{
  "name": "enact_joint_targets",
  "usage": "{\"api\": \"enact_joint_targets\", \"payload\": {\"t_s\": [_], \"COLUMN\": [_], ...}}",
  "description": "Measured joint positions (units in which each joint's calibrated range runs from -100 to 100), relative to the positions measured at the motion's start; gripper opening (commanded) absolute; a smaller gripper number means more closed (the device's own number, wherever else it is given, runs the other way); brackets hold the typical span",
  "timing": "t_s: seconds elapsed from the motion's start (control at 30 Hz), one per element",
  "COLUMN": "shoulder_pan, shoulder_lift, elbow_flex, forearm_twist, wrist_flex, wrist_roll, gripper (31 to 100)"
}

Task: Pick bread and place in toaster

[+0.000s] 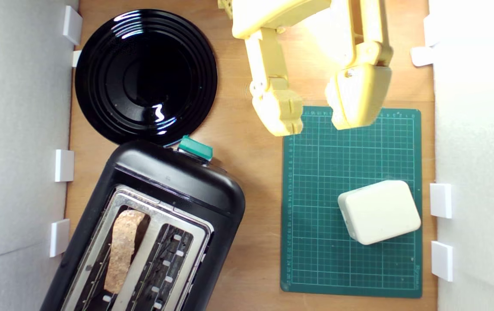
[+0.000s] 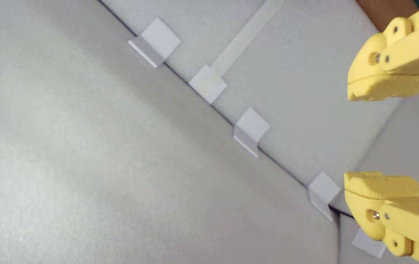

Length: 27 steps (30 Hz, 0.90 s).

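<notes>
Beside the toaster [image 1: 178, 185], black plate [image 1: 145, 75], green mat [image 1: 316, 172] with cream box [image 1: 378, 218]; above, empty gripper [image 1: 316, 116], jaws apart.

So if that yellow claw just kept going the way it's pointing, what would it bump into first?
Probably the white foam wall: the wrist view shows only that beyond the open gripper, nothing between. Depth is hard to judge.

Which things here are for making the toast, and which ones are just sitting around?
For the job:
- slice of rustic brown-crusted bread, standing in a slot
- large black toaster with silver top
- yellow plastic gripper, open and empty

Just lying about:
- round glossy black plate
- cream rounded-corner plastic box
- green gridded cutting mat, under the box
- white foam walls with clips
</notes>
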Motion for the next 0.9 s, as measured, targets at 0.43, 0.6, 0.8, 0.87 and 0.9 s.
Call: {"api": "enact_joint_targets", "payload": {"t_s": [0.43, 0.6, 0.8, 0.87, 0.9], "shoulder_pan": [-5.4, -5.4, -5.5, -5.5, -5.5], "shoulder_lift": [-22.6, -31.8, -42.9, -45.4, -47.0], "elbow_flex": [46.4, 60.8, 76.4, 79.6, 81.7], "forearm_twist": [-0.6, -0.5, -0.5, -0.5, -0.5], "wrist_flex": [0.0, 0.1, 0.0, 0.0, 0.0], "wrist_roll": [1.1, 3.5, 5.7, 5.8, 5.8], "gripper": [63.6, 57.6, 51.5, 49.8, 48.4]}}
